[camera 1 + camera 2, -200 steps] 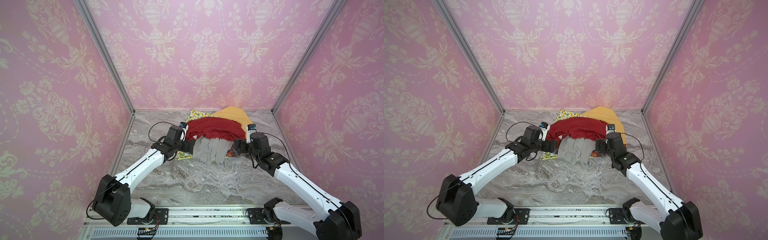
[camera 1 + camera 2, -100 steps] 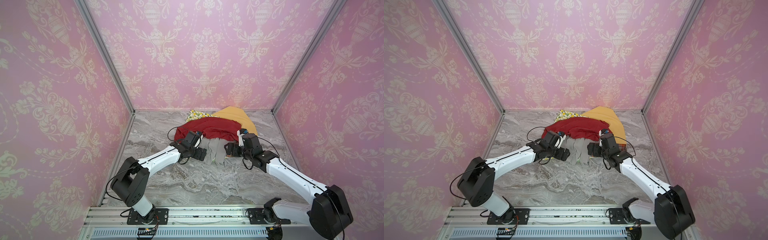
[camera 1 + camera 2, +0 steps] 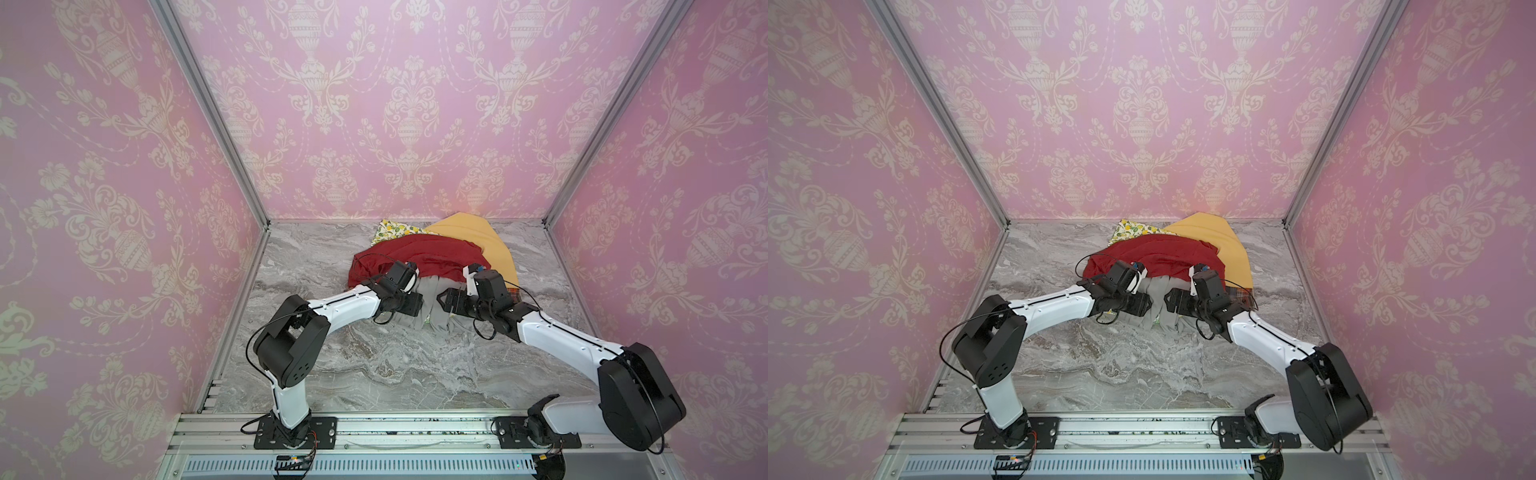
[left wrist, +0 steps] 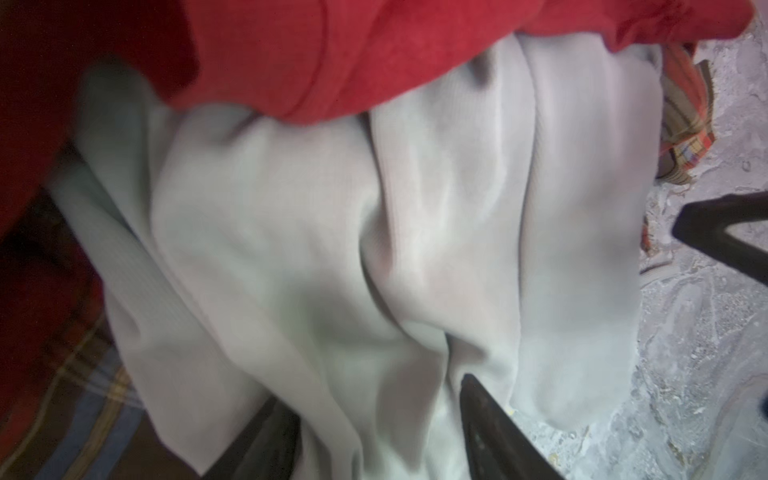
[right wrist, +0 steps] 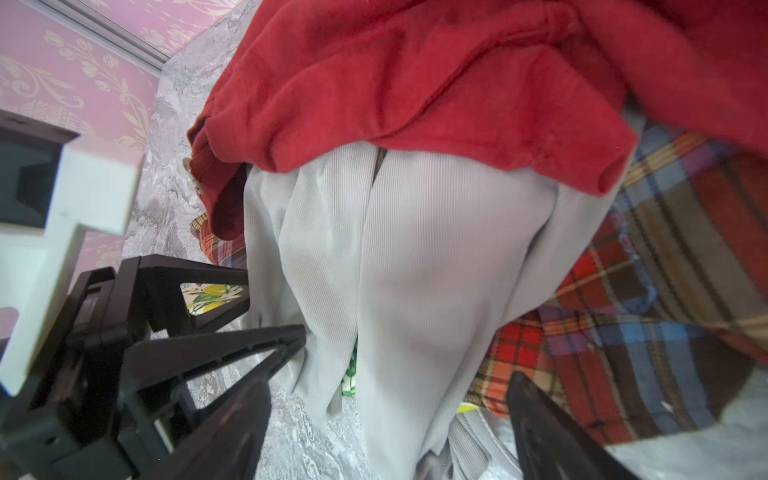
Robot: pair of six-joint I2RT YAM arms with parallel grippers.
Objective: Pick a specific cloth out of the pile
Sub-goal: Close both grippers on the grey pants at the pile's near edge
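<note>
grey cloth (image 4: 374,249) under red shirt (image 4: 332,54) | left pincer (image 4: 374,395) astride cloth | right pincer (image 5: 388,376) wide

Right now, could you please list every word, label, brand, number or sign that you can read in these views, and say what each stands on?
None: no view shows readable text.
The grey cloth, red shirt and yellow cloth are plain.
The plaid shirt, lemon-print cloth and wallpaper carry pattern only.
The arms and rail show no lettering that can be made out.
</note>
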